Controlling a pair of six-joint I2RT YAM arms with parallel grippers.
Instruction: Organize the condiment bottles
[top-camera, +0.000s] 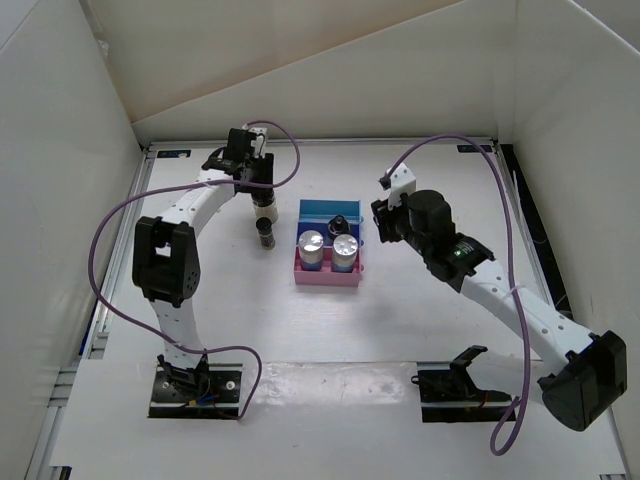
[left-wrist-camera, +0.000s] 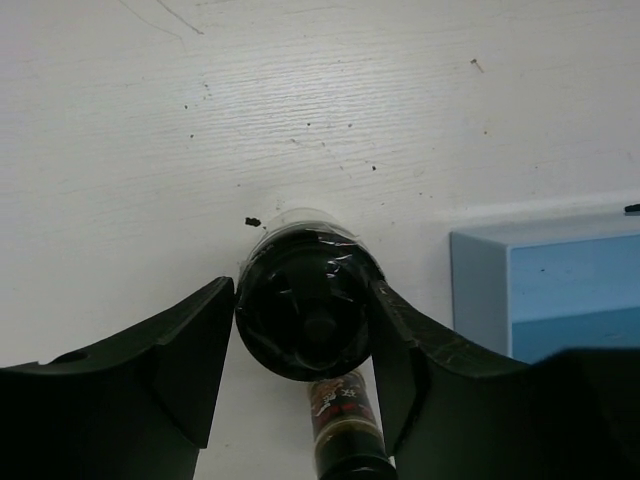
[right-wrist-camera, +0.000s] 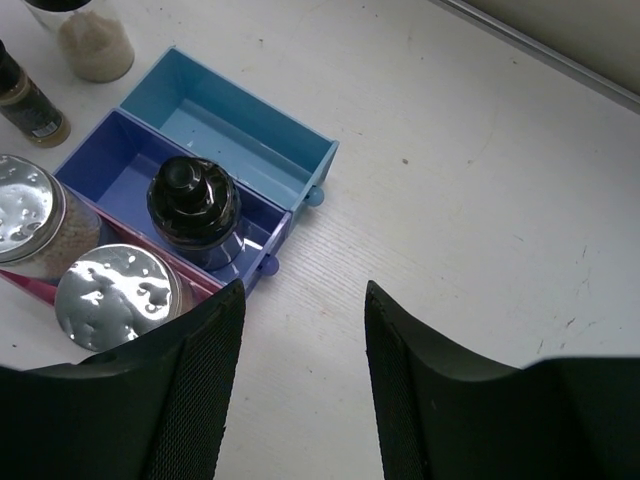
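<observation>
Left wrist view: the pale-filled cylindrical bottle (left-wrist-camera: 300, 320) is pinched by the left gripper (left-wrist-camera: 303, 295) beside the blue plastic rack (left-wrist-camera: 480, 285). The slim dark bottle (left-wrist-camera: 345, 425) just beside it may be toppled by a sideways swing. The right gripper (right-wrist-camera: 302, 295) is spread wide, empty.

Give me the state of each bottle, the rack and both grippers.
rack: back tier empty
pale-filled bottle: upright, outside the rack, gripped at its cap
left gripper: shut on the pale-filled bottle
right gripper: open, empty
dark bottle: upright on the table, free
black-capped bottle: upright in the middle tier
silver-topped bottles: both upright in the front tier
</observation>
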